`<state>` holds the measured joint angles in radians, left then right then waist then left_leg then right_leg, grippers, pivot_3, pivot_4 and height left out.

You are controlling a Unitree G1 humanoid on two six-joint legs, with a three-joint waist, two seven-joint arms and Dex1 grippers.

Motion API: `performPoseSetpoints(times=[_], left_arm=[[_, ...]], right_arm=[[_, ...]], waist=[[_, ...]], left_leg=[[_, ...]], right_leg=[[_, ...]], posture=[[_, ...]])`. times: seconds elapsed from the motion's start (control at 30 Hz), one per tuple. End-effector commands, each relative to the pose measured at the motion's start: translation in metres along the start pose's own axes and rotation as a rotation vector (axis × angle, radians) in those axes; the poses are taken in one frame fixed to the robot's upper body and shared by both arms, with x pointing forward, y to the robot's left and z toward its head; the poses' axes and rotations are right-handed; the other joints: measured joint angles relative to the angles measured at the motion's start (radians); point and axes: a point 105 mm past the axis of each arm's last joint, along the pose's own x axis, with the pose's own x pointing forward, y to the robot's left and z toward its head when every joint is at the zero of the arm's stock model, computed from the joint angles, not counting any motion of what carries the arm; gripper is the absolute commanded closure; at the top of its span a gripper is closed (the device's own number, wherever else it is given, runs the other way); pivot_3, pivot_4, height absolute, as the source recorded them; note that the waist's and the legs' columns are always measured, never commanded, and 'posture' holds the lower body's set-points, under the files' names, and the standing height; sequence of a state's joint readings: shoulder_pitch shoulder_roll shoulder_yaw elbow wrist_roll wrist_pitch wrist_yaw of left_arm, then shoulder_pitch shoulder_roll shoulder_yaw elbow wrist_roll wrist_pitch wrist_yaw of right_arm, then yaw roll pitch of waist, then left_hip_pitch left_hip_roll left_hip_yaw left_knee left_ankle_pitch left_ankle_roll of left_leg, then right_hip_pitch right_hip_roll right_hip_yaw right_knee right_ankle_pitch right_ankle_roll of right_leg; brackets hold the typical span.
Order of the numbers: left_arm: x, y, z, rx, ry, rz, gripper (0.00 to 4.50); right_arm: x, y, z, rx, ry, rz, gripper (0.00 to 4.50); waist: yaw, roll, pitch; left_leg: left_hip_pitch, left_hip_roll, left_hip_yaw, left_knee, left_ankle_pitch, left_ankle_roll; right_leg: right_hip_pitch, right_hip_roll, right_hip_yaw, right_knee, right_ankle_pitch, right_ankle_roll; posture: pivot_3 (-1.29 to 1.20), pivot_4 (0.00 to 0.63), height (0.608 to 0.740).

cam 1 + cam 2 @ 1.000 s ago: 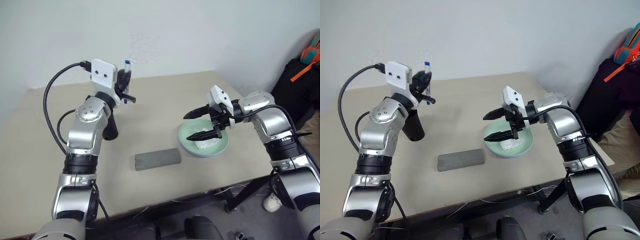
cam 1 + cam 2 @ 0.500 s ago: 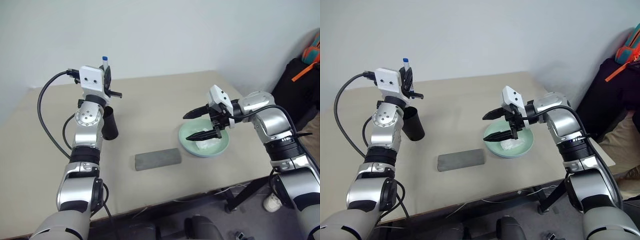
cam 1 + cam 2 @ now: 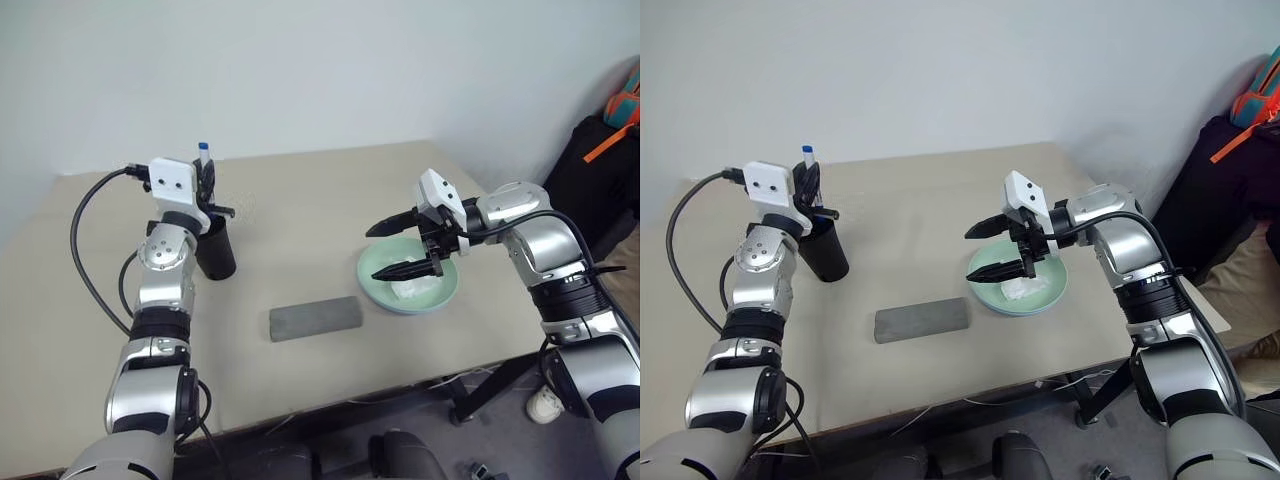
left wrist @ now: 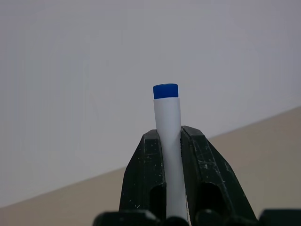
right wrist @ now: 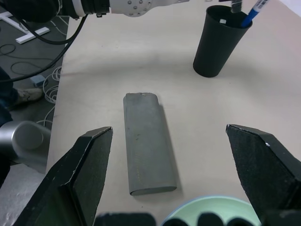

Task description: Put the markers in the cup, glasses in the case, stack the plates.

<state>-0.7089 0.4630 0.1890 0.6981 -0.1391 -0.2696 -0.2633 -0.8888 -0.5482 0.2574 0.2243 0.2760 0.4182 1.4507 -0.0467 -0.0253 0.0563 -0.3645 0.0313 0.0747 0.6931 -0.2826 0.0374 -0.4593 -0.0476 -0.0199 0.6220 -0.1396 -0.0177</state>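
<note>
My left gripper [image 3: 207, 185] is shut on the blue-capped marker [image 4: 166, 108], holding it upright right over the black cup [image 3: 215, 250]. The marker's lower end is at the cup's rim [image 5: 221, 16]. The grey case [image 3: 315, 318] lies closed at the table's middle front. On the right my right gripper [image 3: 373, 254] hangs open with nothing in it, just above the mint green plate [image 3: 372, 268]. A bluish edge shows under that plate's near rim. The glasses are out of view.
A crumpled white tissue [image 3: 415, 283] lies in the green plate. A dark bag with orange straps [image 3: 600, 150] stands off the table's right side. A black cable [image 3: 85, 270] loops from my left wrist. The table's front edge [image 3: 400, 385] runs close below the case.
My left arm has swung left and come down with the marker, from above and right of the cup to right over it. The right arm has not moved.
</note>
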Motion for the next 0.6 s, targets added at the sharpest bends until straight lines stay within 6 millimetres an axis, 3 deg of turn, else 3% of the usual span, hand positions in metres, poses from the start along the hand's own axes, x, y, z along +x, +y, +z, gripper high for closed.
performPoseSetpoints(times=[0.03, 0.23, 0.6], left_arm=[[0.000, 0.007, 0.018, -0.011, -0.065, 0.021, 4.40], [-0.008, 0.005, 0.011, -0.035, -0.050, 0.006, 4.40], [-0.015, 0.004, 0.003, -0.032, -0.027, -0.035, 0.60]], right_arm=[[-0.007, -0.002, 0.012, -0.042, -0.027, -0.023, 0.32], [-0.006, -0.002, 0.014, -0.046, -0.030, -0.020, 0.32], [-0.006, -0.003, 0.016, -0.052, -0.033, -0.023, 0.32]], waist=[[0.000, 0.000, 0.000], [0.000, 0.000, 0.000], [0.000, 0.000, 0.000]], left_leg=[[0.000, 0.000, 0.000, 0.000, 0.000, 0.000], [0.000, 0.000, 0.000, 0.000, 0.000, 0.000], [0.000, 0.000, 0.000, 0.000, -0.002, -0.004]], right_leg=[[0.000, 0.000, 0.000, 0.000, 0.000, 0.000], [0.000, -0.001, 0.000, 0.000, 0.000, 0.000], [0.000, -0.001, -0.001, 0.000, 0.000, 0.000]], posture=[[0.00, 0.000, 0.738], [0.00, 0.000, 0.738], [0.00, 0.000, 0.738]])
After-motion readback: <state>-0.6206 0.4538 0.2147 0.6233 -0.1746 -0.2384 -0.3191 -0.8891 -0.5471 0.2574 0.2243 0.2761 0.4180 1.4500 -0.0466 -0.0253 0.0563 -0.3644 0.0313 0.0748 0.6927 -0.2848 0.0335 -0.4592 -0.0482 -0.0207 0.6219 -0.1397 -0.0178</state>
